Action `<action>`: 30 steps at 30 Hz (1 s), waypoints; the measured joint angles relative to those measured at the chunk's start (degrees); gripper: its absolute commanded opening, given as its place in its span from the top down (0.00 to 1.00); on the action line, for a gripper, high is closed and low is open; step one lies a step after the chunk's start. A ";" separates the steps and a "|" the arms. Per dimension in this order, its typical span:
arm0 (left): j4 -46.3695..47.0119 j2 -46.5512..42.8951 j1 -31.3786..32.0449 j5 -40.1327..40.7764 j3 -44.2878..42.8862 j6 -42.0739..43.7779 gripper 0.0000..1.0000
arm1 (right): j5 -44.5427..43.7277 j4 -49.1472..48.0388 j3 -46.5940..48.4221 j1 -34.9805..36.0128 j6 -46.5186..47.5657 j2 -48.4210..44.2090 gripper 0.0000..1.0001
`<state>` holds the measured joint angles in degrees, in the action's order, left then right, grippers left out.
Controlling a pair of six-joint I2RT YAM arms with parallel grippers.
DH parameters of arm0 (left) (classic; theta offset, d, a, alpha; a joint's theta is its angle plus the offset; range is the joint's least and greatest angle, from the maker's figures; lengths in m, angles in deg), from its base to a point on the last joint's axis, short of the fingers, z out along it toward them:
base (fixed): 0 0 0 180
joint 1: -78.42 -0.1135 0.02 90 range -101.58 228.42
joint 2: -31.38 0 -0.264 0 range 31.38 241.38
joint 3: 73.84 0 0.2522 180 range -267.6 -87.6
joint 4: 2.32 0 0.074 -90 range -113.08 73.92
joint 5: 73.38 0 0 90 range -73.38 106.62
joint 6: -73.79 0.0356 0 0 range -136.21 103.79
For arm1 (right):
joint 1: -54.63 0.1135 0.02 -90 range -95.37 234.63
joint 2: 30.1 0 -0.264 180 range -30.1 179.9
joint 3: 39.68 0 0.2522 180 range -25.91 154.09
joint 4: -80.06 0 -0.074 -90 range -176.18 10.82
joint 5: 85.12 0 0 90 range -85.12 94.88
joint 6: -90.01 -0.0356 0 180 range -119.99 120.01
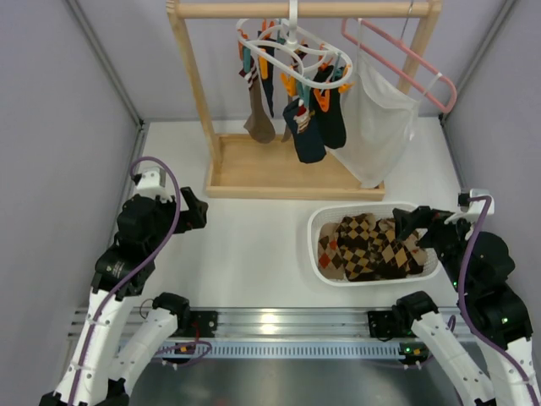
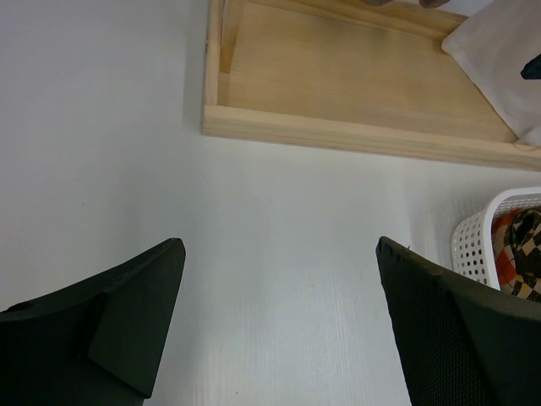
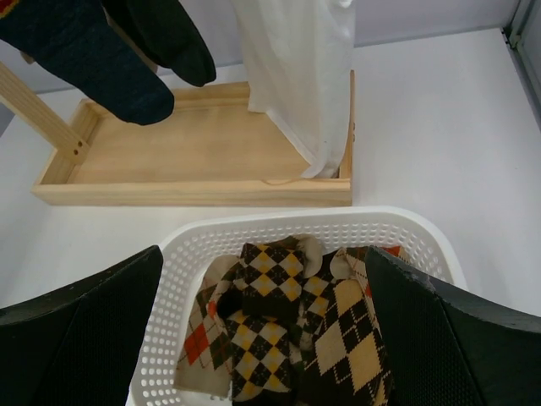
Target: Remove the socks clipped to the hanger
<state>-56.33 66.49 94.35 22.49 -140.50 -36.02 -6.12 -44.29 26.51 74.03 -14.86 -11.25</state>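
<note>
The hanger point(image 1: 290, 49) hangs by its hook point(image 1: 292, 10) from the top bar of the wooden rack point(image 1: 193, 85). The socks point(image 1: 306, 127) dangle from its clips point(image 1: 292, 85) above the rack's base tray point(image 1: 270, 165); none is removed yet. The left gripper point(image 2: 279, 249) is raised in front of the rack's left post, fingers spread and holding nothing. The right gripper point(image 3: 264, 258) sits in front of the rack's right end, over the white basket point(image 3: 254, 228) of argyle socks point(image 3: 279, 330), fingers likewise spread and empty. Probable hazards follow. The hanger appears free to swing on its hook, so a pull on one sock is likely to drag the whole ring sideways, or lift the hook off the rack's bar, instead of releasing the clip. The socks hang bunched and overlapping, so a closing grip may catch two at once or pinch a clip. The white mesh bag point(image 1: 376, 118) hangs from the pink hanger point(image 1: 404, 52) at the rack's right side, just beside the socks; an approach from that side may snag it. A low approach may strike the rack's base tray.
</note>
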 measured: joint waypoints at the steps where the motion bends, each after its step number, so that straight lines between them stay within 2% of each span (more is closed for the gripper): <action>1: 0.00 0.00 0.00 0.02 0.00 0.00 0.02 | 0.00 0.00 0.02 0.00 -0.15 0.00 0.00; 11: 0.35 0.55 0.00 -0.52 0.00 -1.57 0.02 | 5.75 -1.70 -2.56 0.00 -0.83 -0.72 0.01; 15: 5.60 3.08 0.00 -9.03 1.70 -4.74 0.02 | 10.16 -2.93 -4.07 0.00 -0.85 -1.88 0.01; 20: 24.11 9.40 0.59 -22.97 9.53 -12.13 0.02 | 14.40 -3.80 -4.09 0.00 -0.79 -1.97 0.01; 24: 40.92 20.33 6.34 -24.28 11.52 -12.33 0.02 | 18.01 -4.85 -4.83 0.00 -0.74 -1.97 0.01; 27: 49.75 30.99 12.59 -24.72 7.13 -8.35 0.02 | 20.35 -5.05 -5.20 0.00 -0.74 -1.95 0.01; 30: 58.27 41.75 15.02 -26.77 0.09 -4.81 0.02 | 21.88 -5.49 -5.20 0.00 -0.74 -2.12 0.01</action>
<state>1.94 108.24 109.36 -4.28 -140.42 -40.83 15.75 -49.78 21.31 74.03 -15.60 -13.37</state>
